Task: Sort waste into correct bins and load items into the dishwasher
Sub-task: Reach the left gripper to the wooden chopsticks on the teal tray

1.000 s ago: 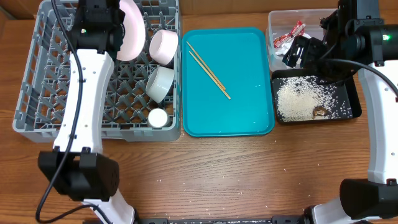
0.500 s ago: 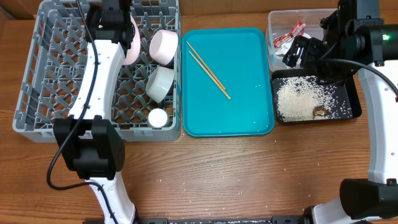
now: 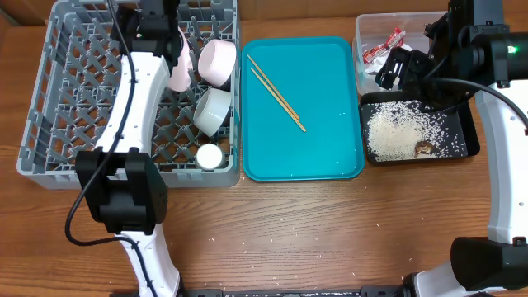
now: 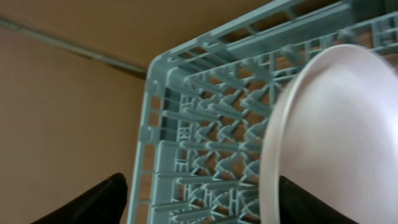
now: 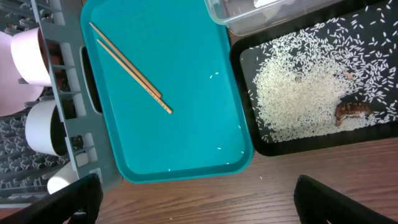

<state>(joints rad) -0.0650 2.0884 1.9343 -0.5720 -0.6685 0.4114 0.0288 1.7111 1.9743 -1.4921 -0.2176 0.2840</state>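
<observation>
A round pale pink plate (image 3: 180,64) (image 4: 336,137) stands on edge among the pegs of the grey dishwasher rack (image 3: 58,99) (image 4: 186,124). My left gripper (image 3: 167,43) (image 4: 202,208) hangs over it, open, with the plate's rim close to the right finger (image 4: 311,205). A pale pink bowl, a white bowl (image 3: 217,62) (image 3: 213,110) and a small cup (image 3: 209,155) sit in the rack. Chopsticks (image 3: 276,87) (image 5: 130,68) lie on the teal tray. My right gripper (image 3: 389,74) (image 5: 199,205) is open and empty near the bins. The clear tub (image 3: 412,25) holds a red-and-white wrapper (image 3: 384,48). The black tray (image 3: 470,124) (image 5: 249,74) holds rice (image 5: 305,93) and a brown lump (image 5: 354,111).
The teal tray (image 3: 330,148) (image 5: 186,143) lies between rack and bins, with a few rice grains on it. More grains are scattered on the wooden table (image 3: 289,239) in front. The left arm stretches along the rack's middle.
The left gripper lowered the plate on edge into the rack, then opened and let it go. The right arm has not moved.
</observation>
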